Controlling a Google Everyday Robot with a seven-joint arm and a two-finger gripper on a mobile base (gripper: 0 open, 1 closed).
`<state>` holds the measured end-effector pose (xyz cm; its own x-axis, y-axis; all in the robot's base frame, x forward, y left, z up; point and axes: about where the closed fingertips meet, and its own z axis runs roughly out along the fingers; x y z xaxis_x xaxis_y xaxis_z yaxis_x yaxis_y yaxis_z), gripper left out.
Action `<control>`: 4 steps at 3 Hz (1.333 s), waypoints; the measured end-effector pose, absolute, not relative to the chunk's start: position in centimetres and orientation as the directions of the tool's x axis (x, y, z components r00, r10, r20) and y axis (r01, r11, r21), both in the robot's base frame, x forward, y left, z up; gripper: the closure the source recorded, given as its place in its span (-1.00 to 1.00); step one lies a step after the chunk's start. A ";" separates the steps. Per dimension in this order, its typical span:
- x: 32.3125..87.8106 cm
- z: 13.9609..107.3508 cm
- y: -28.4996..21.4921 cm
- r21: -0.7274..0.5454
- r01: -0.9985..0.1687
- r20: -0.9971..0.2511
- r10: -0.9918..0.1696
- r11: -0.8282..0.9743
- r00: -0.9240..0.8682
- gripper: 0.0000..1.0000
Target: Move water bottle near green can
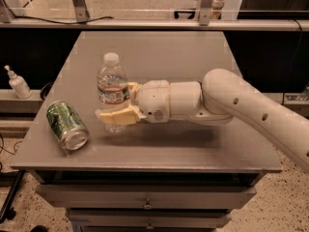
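Far left first: off the worktop [193,52], a small white pump bottle [17,83] stands on a low ledge [21,96] beside it. Moving onto the grey worktop, near its front left corner, there's the green can [66,125]. It's lying on its side at a slight angle, with one silver end turned toward the front edge.

Just to the right, with a strip of bare surface between them, stands the water bottle [112,86]. It's upright, white cap on top, label band round the middle, clear ribbed body.

And here's the end effector [117,104], reaching in from the right, its cream-coloured fingers [117,116] open round the lower half of that bottle. One finger lies across the front near the base, and the other shows at the bottle's right side, partly behind it. So the bottle is between them, not clasped. Whether its base rests on the worktop or sits just off it, I can't tell from here.

Carrying on right, the white wrist housing joins a thick white arm [251,108]. The arm stretches low over the worktop and runs out at the right edge, throwing a shadow on the surface under it. Below the worktop's front edge are drawers [145,197] with small handles.
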<state>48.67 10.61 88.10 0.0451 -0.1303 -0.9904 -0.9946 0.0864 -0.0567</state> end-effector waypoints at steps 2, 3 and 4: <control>47.2 87.8 12.2 -0.024 -0.998 -0.994 -0.110 0.062 0.018 -1.00; 45.2 87.5 14.0 0.014 -0.999 -0.996 -0.087 0.032 -0.016 -1.00; 44.2 87.5 14.8 0.033 -0.999 -0.997 -0.076 0.018 -0.034 -1.00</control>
